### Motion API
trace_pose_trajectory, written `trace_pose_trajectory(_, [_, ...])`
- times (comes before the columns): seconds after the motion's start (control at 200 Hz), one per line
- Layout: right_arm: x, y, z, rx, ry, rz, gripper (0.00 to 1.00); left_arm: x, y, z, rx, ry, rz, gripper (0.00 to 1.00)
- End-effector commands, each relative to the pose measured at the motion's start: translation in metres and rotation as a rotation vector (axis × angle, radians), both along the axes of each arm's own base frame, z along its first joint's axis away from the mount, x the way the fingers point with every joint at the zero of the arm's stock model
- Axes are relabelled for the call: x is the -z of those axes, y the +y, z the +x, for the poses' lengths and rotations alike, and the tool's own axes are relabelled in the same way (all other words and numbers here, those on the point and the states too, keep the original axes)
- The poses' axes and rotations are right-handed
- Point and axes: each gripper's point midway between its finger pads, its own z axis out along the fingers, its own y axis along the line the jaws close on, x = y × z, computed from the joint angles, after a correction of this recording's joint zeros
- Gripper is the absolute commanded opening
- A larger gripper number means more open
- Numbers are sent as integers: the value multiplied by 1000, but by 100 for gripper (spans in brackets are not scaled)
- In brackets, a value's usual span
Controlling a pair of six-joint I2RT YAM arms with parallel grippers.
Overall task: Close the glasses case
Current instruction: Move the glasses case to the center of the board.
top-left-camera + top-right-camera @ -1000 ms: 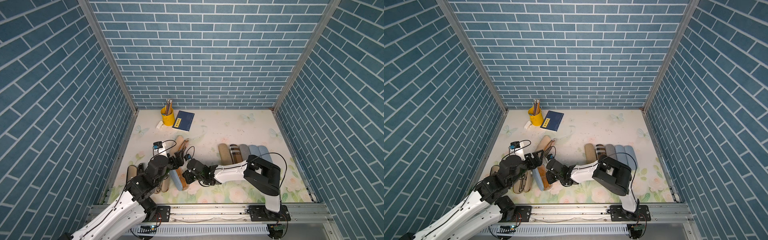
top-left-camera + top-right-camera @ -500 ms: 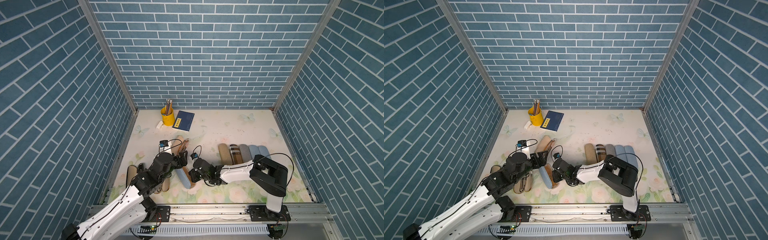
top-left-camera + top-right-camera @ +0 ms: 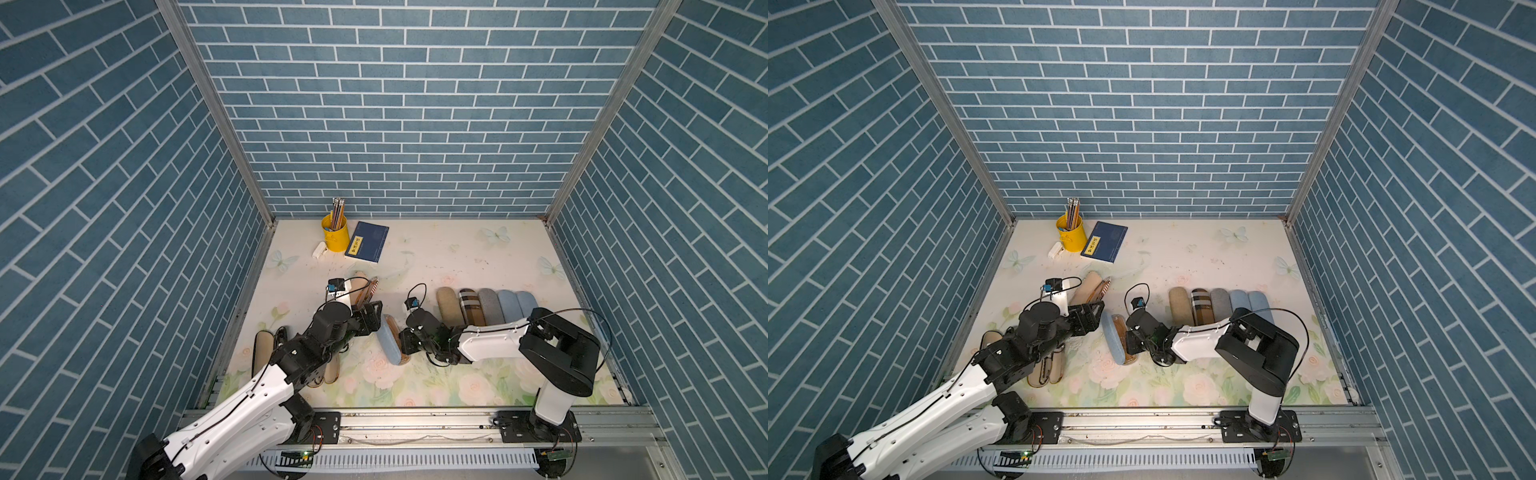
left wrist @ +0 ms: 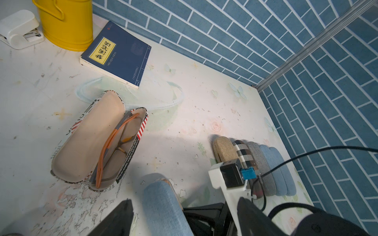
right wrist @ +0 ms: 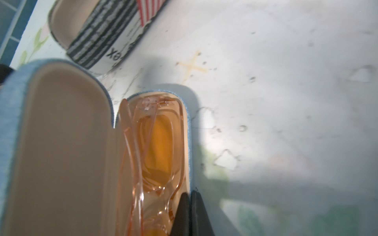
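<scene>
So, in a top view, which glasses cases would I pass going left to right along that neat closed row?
Tan case → plaid case → grey case → pale blue case → second blue case.

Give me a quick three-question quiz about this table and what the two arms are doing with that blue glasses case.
1. True or false: the blue case between the two arms is already closed.
2. How many cases make up the row of closed cases beside the right arm?
3. The right hand is: A, wide open; B, shut on the blue case's rim; C, out of sight.

Key: 1 false, it stands open with glasses inside; 2 five; 3 B.
</scene>
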Motion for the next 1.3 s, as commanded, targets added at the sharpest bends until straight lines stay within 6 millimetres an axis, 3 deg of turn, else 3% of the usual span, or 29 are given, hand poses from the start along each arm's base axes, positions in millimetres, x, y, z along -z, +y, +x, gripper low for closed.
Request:
trace_pose_trajectory(0.0, [-8,-13,13,58,-22,5,5,0,-7,0,26,-11,-18,84])
trace_pose_trajectory(0.32, [-11,-35,42,130,-39,-2,4,-2,-17,0,58,-14,-40,82])
trace_pose_trajectory(0.345, [-11,-37,44,137,-40,-2,4,8,-16,-2,58,2,-29,82])
trace_pose_trajectory(0.6, [-16,-50,64,180,-50,4,4,13,-20,-3,67,5,-37,81])
trace_pose_trajectory(1.295, [-20,-65,87,230,-61,6,4,28,-47,-6,125,36,-42,81])
